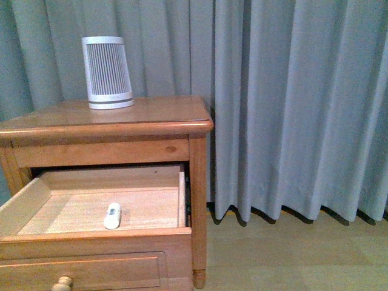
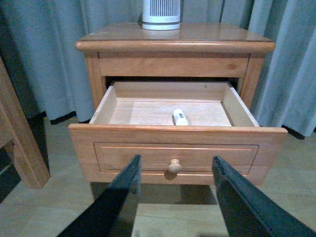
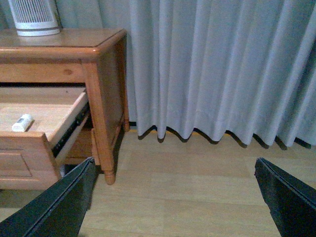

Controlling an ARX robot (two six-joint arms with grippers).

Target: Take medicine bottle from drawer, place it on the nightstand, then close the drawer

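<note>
The orange-brown nightstand has its upper drawer pulled out. A small white medicine bottle lies on its side on the pale wood floor of the drawer, near the front wall; the bottle also shows in the left wrist view and the bottle in the right wrist view. My left gripper is open in front of the drawer front, level with its round knob and short of it. My right gripper is open over the floor to the right of the nightstand. Neither gripper shows in the front view.
A tall white ribbed device stands on the nightstand top at the back left. Grey-blue curtains hang behind and to the right. A wooden bed frame post stands left of the nightstand. Pale wood floor lies to the right.
</note>
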